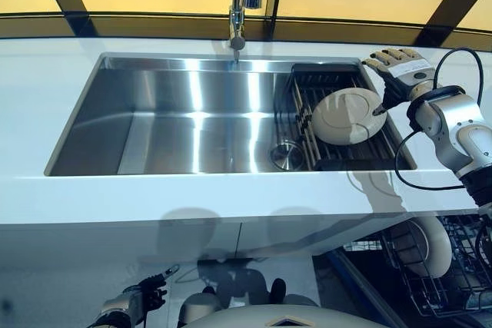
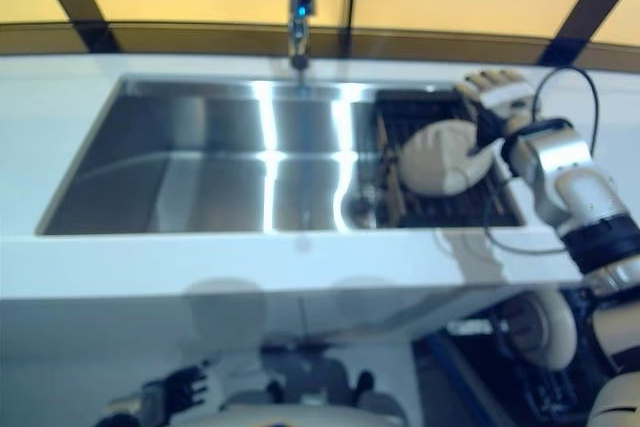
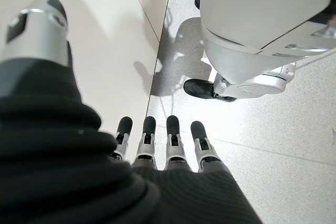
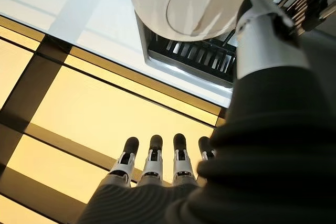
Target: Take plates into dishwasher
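Note:
A cream plate (image 1: 347, 117) lies tilted on the black dish rack (image 1: 306, 86) at the right end of the steel sink (image 1: 177, 124). My right hand (image 1: 403, 69) is at the plate's right rim, open, with straight fingers (image 4: 153, 162) reaching past the rack toward the window. Its thumb (image 4: 261, 30) rests against the plate's (image 4: 184, 3) edge. My left hand (image 1: 143, 298) hangs low in front of the cabinet, open, with fingers (image 3: 148, 140) straight and holding nothing. Another cream plate (image 1: 432, 246) stands in the dishwasher basket (image 1: 465, 278) at lower right.
A chrome faucet (image 1: 238, 7) rises behind the sink's middle. The drain (image 1: 287, 155) sits just left of the dish rack. White counter (image 1: 46, 90) surrounds the sink. The pulled-out dishwasher basket fills the space below the counter's right end.

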You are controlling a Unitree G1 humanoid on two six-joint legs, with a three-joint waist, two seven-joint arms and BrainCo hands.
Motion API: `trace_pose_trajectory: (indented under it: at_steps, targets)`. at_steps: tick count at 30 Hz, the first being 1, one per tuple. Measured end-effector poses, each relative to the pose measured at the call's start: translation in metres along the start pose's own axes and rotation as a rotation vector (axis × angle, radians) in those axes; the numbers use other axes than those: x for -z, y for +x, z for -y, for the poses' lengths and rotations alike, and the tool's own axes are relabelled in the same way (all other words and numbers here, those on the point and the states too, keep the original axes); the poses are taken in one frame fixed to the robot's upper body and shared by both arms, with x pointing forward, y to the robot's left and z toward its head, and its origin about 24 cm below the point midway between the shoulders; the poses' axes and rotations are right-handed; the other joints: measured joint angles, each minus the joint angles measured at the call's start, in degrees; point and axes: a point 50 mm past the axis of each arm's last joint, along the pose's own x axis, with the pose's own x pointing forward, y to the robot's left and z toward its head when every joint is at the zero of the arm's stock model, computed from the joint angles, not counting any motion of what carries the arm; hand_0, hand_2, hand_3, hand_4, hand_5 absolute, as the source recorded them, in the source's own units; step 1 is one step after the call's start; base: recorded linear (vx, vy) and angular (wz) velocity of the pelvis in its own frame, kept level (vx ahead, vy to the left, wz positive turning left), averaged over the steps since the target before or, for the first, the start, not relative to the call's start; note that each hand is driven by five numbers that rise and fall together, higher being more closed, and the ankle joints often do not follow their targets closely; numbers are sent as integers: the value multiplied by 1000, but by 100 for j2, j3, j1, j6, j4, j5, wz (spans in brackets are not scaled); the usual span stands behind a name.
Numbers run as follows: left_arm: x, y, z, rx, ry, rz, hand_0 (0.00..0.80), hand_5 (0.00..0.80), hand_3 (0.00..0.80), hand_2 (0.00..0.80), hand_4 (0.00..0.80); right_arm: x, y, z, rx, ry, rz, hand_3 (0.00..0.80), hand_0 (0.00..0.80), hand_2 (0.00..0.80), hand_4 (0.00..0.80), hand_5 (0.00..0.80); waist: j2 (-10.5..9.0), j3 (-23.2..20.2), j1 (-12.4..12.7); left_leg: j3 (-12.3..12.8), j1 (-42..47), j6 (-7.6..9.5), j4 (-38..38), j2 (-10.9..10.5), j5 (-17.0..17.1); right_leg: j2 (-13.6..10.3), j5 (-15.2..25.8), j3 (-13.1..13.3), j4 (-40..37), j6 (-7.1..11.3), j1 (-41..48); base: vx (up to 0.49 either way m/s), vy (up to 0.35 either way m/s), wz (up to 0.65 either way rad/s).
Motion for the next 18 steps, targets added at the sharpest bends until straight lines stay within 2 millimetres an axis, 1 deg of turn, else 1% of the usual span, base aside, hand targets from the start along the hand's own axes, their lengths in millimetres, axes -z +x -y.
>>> trace_pose_trajectory:
  at_steps: [3, 10, 18]
  targets:
    - [-1, 0, 0, 2, 0, 3, 0, 0, 0, 0, 0, -1, -2, -7, -21, 0, 9, 0, 0, 0, 0, 0, -2, 10, -5, 2, 2, 0, 0, 4, 0, 3, 0, 10, 0, 1, 1, 0, 0, 0]
    - [-9, -1, 4, 16, 7, 35, 0, 0, 0, 0, 0, -5, -9, -33, -115, -6, 31, 0, 0, 0, 0, 0, -12, 124, -18, 10, 5, 0, 1, 9, 0, 10, 1, 23, 3, -1, 0, 0, 0, 0]
    - [-10, -1, 3, 16, 3, 40, 0, 0, 0, 0, 0, -7, -15, -49, -166, -82, 48, 0, 0, 0, 0, 0, -12, 136, -62, 21, 4, 0, -1, 14, -1, 13, -3, 30, 1, 4, -3, 0, 0, 0]
